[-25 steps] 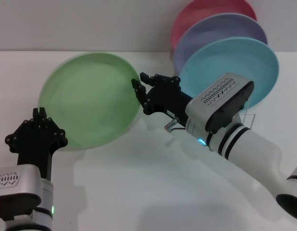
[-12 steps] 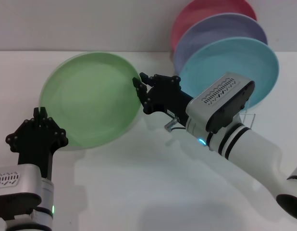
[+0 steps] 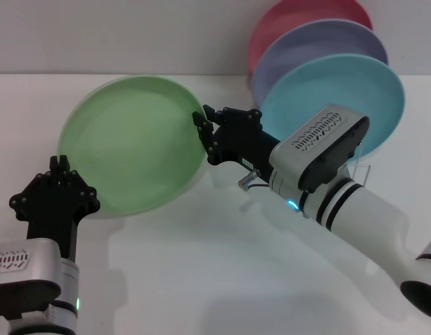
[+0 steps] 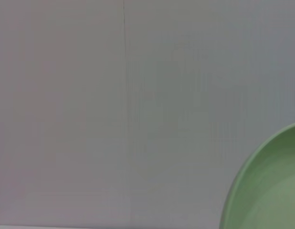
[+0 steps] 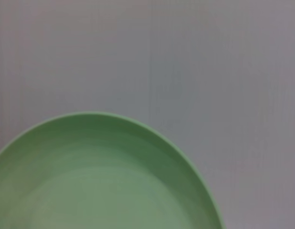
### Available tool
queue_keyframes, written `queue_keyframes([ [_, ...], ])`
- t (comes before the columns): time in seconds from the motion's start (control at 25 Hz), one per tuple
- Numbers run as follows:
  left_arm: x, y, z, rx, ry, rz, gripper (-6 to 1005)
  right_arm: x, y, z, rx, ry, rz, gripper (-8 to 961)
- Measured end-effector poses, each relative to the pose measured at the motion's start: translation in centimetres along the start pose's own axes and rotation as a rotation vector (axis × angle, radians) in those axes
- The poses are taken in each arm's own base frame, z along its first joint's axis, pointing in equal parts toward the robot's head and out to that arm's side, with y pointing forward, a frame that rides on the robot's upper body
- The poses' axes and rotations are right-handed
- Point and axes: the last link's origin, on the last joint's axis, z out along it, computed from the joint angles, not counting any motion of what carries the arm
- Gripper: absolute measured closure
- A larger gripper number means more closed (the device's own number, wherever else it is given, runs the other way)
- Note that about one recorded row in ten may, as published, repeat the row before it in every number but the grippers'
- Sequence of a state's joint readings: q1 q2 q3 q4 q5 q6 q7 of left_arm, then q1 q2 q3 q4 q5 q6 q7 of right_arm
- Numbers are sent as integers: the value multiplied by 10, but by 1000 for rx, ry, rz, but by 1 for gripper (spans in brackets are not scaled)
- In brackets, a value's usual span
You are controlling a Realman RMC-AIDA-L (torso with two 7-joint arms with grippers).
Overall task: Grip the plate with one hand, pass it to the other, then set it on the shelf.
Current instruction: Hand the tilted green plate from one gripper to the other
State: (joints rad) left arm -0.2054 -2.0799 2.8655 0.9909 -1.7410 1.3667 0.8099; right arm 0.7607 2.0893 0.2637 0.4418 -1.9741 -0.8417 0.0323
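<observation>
Plate (image 3: pixel 132 143) shifted slightly toward right gripper (image 3: pixel 201 129) since earlier frame; left gripper (image 3: pixel 60 171) unchanged. Plate tilted on edge above white table (image 3: pixel 201 279), concave face toward camera. Right gripper fingers clamped on plate's right rim. Left gripper at lower-left rim; whether it grips cannot tell. Turquoise plate (image 3: pixel 334 98), lavender plate (image 3: pixel 320 42), pink plate (image 3: pixel 292 17) stand behind. Shelf (image 3: pixel 358 171) mostly hidden by right arm.

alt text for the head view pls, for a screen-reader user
A tilted light green plate is held above a white table between the left gripper at its lower rim and the right gripper at its opposite edge. Behind, turquoise, lavender and pink plates stand on edge.
</observation>
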Motion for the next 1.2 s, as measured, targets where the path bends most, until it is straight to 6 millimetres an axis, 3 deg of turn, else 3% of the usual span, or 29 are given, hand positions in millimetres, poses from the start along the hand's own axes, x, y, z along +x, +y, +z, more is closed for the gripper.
queue_keyframes([
  [1.2, -1, 2, 0, -13, -6, -1, 909, 1, -2, 0, 3, 7, -7, 830],
])
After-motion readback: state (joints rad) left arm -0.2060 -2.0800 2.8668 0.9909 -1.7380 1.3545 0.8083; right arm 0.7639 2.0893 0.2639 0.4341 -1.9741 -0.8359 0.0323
